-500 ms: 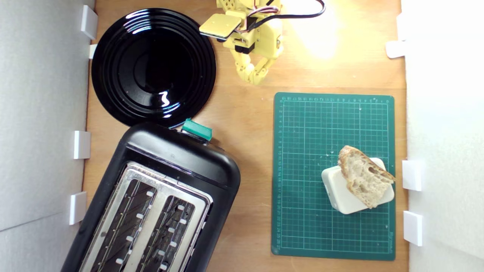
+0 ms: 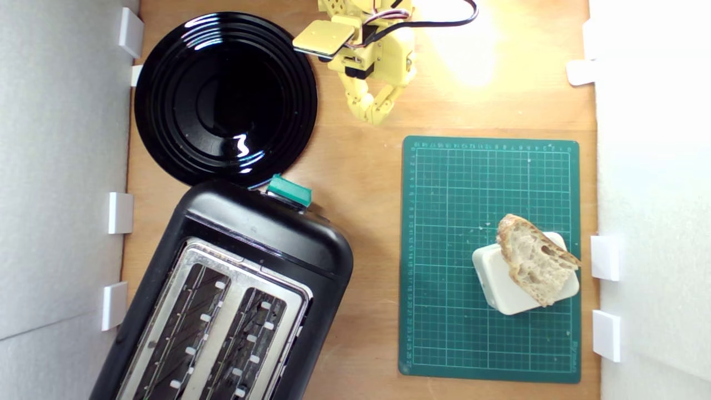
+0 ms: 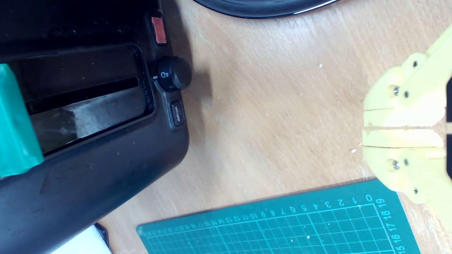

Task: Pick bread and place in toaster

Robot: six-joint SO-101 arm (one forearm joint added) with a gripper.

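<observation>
Where writing shows: the green cutting mat carries printed ruler numbers along its edges; in the wrist view the digits 0, 1, 2, 3 up through 19 can be read at its corner, and the rest are too small to make out.
Toaster controls: the wrist view shows a small black button on the toaster's side with a word on it that is too blurred to read for sure, a black dial with a small white symbol, and a red button with no legible mark.
Brands: none can be read on any item.
Jaws: the yellow gripper has its jaws closed, with only a thin seam between the two fingers, and they hold nothing and touch nothing; in the exterior view the gripper hangs over bare tabletop near the top edge, between the black plate and the mat.
Bread: the bread lies tilted on a white block on the mat, toward the exterior view's right, well apart from the gripper.
Toaster: the toaster sits at the exterior view's lower left, both slots empty, its green lever knob just beside the plate's rim.
</observation>
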